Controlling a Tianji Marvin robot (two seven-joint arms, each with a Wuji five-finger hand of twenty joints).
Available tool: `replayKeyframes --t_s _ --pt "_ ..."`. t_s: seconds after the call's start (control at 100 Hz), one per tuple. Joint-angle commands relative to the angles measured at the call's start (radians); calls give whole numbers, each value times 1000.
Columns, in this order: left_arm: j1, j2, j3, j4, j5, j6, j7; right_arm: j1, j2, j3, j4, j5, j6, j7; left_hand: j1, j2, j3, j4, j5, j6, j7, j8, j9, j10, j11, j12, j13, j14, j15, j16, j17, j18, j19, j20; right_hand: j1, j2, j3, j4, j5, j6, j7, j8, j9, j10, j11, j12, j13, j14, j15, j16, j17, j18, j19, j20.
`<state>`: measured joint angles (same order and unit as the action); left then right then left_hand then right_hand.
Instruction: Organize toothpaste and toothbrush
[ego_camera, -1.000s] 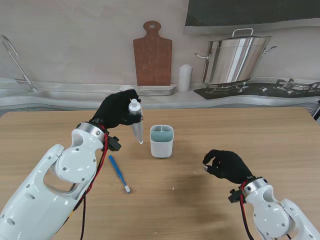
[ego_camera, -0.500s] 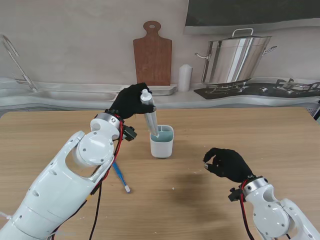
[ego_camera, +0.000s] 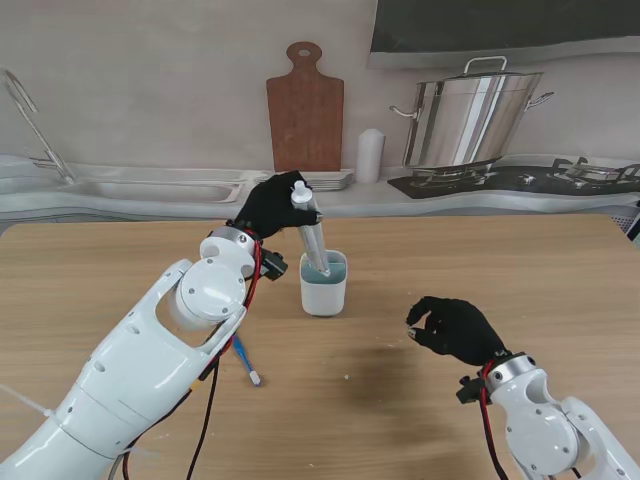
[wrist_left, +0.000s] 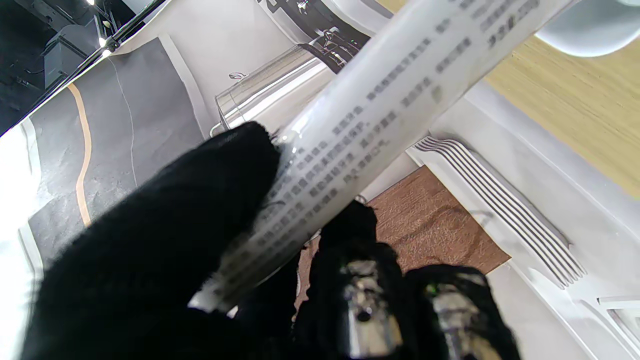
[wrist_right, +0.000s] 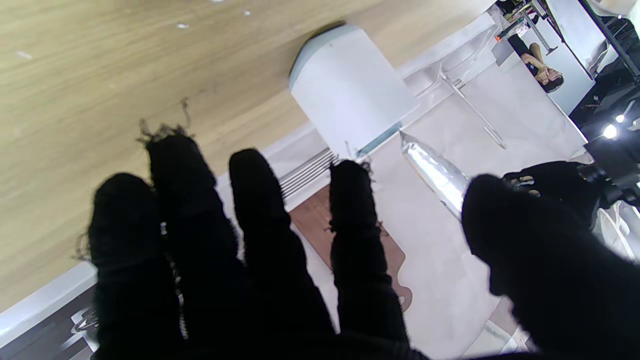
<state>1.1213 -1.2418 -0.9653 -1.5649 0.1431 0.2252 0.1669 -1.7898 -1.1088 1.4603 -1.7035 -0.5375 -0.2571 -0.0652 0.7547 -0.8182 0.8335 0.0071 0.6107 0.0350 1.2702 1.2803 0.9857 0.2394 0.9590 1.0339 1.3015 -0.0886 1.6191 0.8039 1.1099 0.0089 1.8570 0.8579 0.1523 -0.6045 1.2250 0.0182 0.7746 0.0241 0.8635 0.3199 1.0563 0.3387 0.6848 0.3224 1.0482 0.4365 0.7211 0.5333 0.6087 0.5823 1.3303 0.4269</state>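
Left hand (ego_camera: 268, 205): clamped on toothpaste tube (ego_camera: 312, 240), cap up, tube tilted, lower end just above holder cup (ego_camera: 324, 285) at surface (ego_camera: 480, 270) centre. Toothbrush (ego_camera: 246, 361): flat on surface, 7 o'clock of cup, partly hidden under left arm. Right hand (ego_camera: 452, 327): 4 o'clock of cup, fingers loosely curled, holding nothing.

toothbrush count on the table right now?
1. The blue toothbrush lies flat on the table, nearer to me and left of the cup, partly hidden by the left arm. No others visible.
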Motion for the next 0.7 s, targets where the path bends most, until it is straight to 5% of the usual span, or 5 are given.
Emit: replayKeyframes --t_s 0.0,0.69 --pt "-10 -13 1 -5 -5 -7 -12 -9 -4 0 -3 -3 2 16 98 220 99 2 74 -69 67 -4 134 37 178 -12 -28 41 70 -20 10 -25 237 13 -2 -6 13 -2 22 -8 5 -1 -8 12 9 8 -5 6 -1 7 -9 87 2 12" --pt "-33 -31 36 117 -56 -32 -11 -26 -2 12 -15 -3 7 28 93 213 71 -16 70 -84 64 -15 124 8 165 -31 -29 72 49 -15 8 -19 237 1 1 -5 14 -1 27 -7 4 -2 -5 14 10 9 -3 7 2 8 -7 88 3 15"
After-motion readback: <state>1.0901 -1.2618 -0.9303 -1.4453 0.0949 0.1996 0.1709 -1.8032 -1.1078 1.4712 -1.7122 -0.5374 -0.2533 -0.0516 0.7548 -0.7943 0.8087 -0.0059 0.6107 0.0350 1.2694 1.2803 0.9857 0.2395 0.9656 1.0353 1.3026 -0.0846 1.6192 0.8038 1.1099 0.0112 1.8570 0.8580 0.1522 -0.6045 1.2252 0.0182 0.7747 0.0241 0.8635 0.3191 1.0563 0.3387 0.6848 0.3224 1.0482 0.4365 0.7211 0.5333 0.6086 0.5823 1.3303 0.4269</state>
